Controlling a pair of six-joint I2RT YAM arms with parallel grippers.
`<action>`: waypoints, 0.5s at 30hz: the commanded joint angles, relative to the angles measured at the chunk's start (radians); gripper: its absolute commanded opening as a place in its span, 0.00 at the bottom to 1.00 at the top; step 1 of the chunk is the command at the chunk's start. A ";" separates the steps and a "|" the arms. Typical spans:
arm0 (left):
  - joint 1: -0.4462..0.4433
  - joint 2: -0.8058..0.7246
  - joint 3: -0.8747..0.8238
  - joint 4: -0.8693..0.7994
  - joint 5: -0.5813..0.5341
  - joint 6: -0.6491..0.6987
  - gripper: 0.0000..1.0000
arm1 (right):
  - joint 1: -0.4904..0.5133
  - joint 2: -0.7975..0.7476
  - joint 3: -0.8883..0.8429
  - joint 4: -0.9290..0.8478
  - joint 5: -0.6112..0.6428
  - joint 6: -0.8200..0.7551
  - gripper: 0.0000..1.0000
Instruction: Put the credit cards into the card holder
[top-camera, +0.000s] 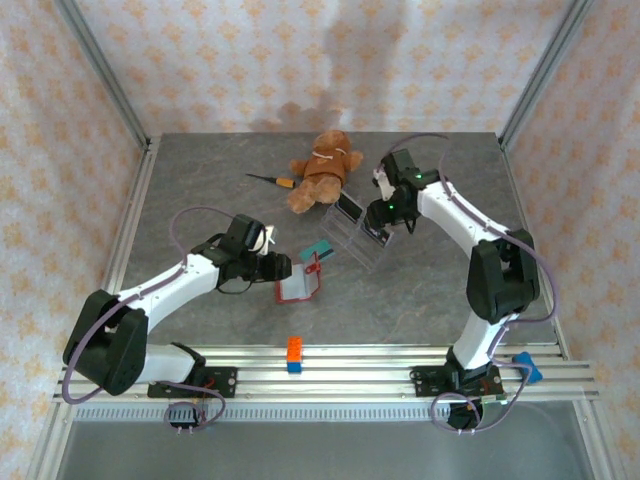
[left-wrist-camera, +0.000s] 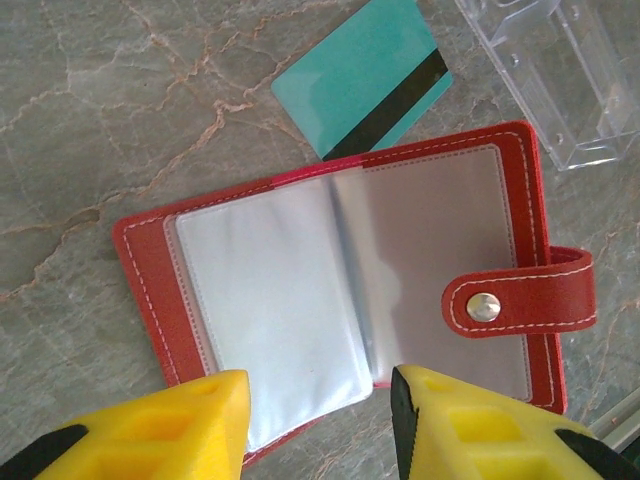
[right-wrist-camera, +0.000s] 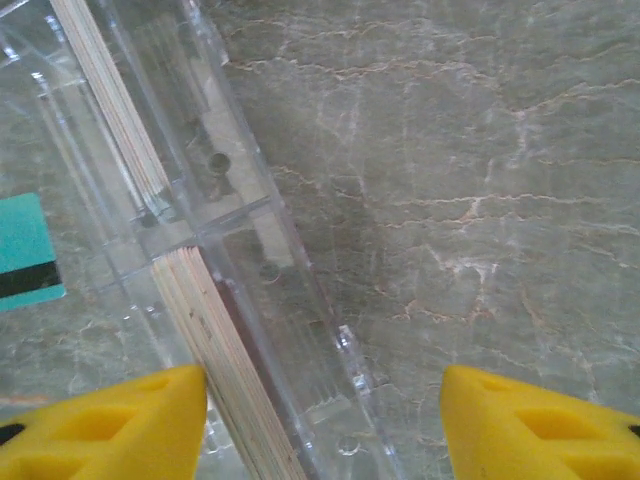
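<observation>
Across the grey marbled table (top-camera: 200, 180) your two arms reach inward from the near rail, the left one to the middle and the right one further back. Largest of the loose things is the brown teddy bear (top-camera: 322, 168) lying at the far side, with the clear acrylic stand (top-camera: 352, 238) just in front of it. Your right gripper (right-wrist-camera: 325, 420) hangs above that stand with its jaws set wide and nothing between them; below them the wrist view shows the stand's clear wall and a pale stack (right-wrist-camera: 215, 340) of thin sheets standing on edge inside it, close to the left-hand finger. The card holder (left-wrist-camera: 340, 270) lies open, its tab side tilted up, on the table near the middle, red cover down, clear sleeves up, its snap tab sticking out to one side. Your left gripper (left-wrist-camera: 320, 420) sits over the holder's left edge, its jaws parted to a narrower gap than the right's and gripping nothing, with a clear sleeve showing beneath the gap. The teal card (left-wrist-camera: 365, 80) lies stripe up on the table, touching the holder's far edge, between the holder and the stand. An orange-and-blue block (top-camera: 295, 354) rests by the near rail, and a thin orange-handled tool (top-camera: 272, 181) lies left of the bear.
</observation>
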 joint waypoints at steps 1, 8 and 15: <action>0.013 -0.025 0.004 -0.037 -0.030 0.031 0.43 | -0.041 0.004 0.050 -0.043 -0.169 0.018 0.58; 0.013 -0.006 0.023 -0.044 -0.020 0.034 0.43 | -0.102 0.020 0.063 -0.066 -0.244 0.008 0.57; 0.013 0.003 0.041 -0.059 -0.018 0.038 0.43 | -0.110 0.064 0.071 -0.088 -0.226 -0.012 0.43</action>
